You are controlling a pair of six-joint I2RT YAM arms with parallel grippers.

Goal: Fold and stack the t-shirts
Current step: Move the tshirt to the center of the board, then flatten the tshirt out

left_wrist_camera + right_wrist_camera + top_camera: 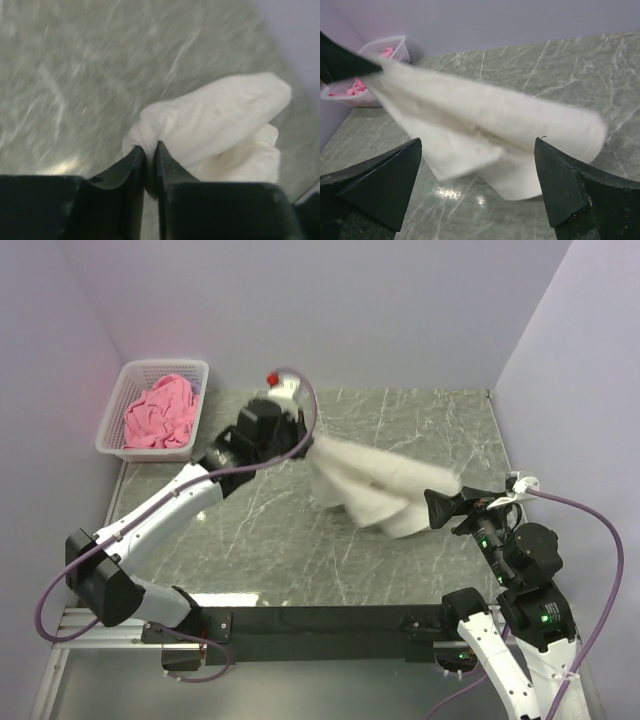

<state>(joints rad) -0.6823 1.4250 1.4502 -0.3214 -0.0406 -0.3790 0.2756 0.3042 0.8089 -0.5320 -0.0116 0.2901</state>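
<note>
Left gripper (150, 153) is clamped on a bunched corner of the cream t-shirt (220, 120), its fingers nearly touching with cloth squeezed between them. From that pinch the shirt stretches across the bench (400, 410) toward the right gripper (477, 144), its folds blurred. The right gripper's jaws stand wide apart, gripping nothing, and the shirt's loose end sags just in front of them. Well off to the left gripper's far side, the pink t-shirt (160, 412) lies crumpled inside the white basket (112, 412).
</note>
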